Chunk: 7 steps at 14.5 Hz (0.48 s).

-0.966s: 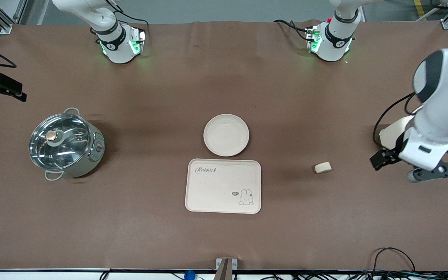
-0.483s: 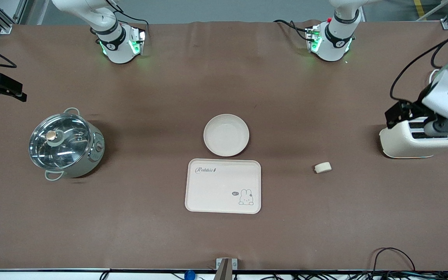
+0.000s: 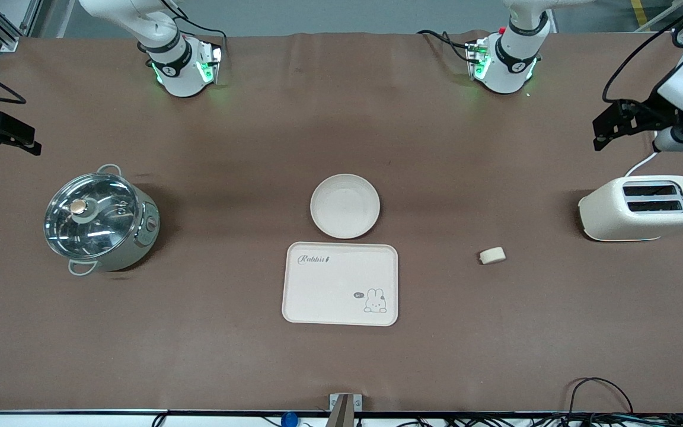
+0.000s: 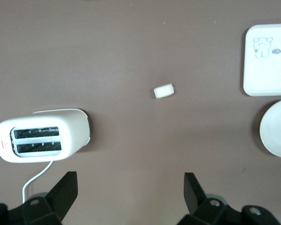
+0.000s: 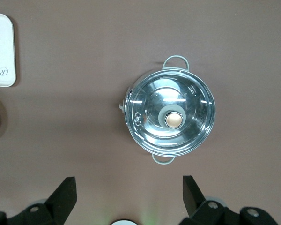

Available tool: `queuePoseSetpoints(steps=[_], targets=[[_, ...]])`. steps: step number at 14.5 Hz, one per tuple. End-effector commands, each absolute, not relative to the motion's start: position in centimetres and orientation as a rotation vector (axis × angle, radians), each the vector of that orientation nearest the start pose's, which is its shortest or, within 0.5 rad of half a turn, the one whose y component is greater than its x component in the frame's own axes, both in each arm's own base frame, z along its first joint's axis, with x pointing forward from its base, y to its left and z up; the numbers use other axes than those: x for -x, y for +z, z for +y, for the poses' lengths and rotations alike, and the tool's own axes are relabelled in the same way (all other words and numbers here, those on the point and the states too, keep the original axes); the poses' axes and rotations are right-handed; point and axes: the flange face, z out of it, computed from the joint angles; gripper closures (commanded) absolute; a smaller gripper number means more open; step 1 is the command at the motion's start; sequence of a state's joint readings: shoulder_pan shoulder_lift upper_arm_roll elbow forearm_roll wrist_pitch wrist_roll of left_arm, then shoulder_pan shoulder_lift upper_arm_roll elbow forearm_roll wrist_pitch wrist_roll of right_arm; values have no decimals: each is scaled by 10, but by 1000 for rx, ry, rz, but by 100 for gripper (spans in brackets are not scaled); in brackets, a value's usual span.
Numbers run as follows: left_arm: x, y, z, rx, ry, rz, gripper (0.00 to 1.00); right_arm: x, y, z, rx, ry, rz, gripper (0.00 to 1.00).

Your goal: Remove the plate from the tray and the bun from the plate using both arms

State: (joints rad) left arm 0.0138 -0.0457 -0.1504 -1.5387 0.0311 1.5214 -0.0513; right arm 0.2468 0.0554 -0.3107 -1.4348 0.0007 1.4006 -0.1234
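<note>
The round cream plate [image 3: 345,206] lies mid-table, touching the edge of the rabbit tray [image 3: 340,283] that is farther from the front camera. The small pale bun [image 3: 492,255] lies on the cloth between the tray and the toaster [image 3: 641,208]. My left gripper [image 3: 605,127] is open and empty, up in the air over bare cloth at the left arm's end, beside the toaster. Its wrist view shows its open gripper [image 4: 129,185], the bun [image 4: 163,91] and the plate [image 4: 277,129]. My right gripper [image 5: 129,185] is open and empty, high over the cloth beside the pot, at the edge of the front view.
A steel pot with a glass lid [image 3: 100,220] stands toward the right arm's end; it also shows in the right wrist view [image 5: 171,117]. The toaster's white cord [image 4: 35,180] trails on the cloth. Cables lie along the table's front edge.
My left arm has risen and swung back from over the toaster toward its base, uncovering the toaster. The plate, bun and tray have not moved.
</note>
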Motion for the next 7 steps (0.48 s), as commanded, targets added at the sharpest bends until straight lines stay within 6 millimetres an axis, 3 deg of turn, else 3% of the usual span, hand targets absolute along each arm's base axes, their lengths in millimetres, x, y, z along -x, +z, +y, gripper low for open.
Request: queuePoseSetpoints(steps=[1, 7], targets=[[-509, 666, -67, 3119, -32, 197, 0, -539, 642, -30, 3135, 156, -76, 0], [-510, 672, -72, 3120, -15, 197, 0, -537, 645, -31, 3133, 142, -79, 0]])
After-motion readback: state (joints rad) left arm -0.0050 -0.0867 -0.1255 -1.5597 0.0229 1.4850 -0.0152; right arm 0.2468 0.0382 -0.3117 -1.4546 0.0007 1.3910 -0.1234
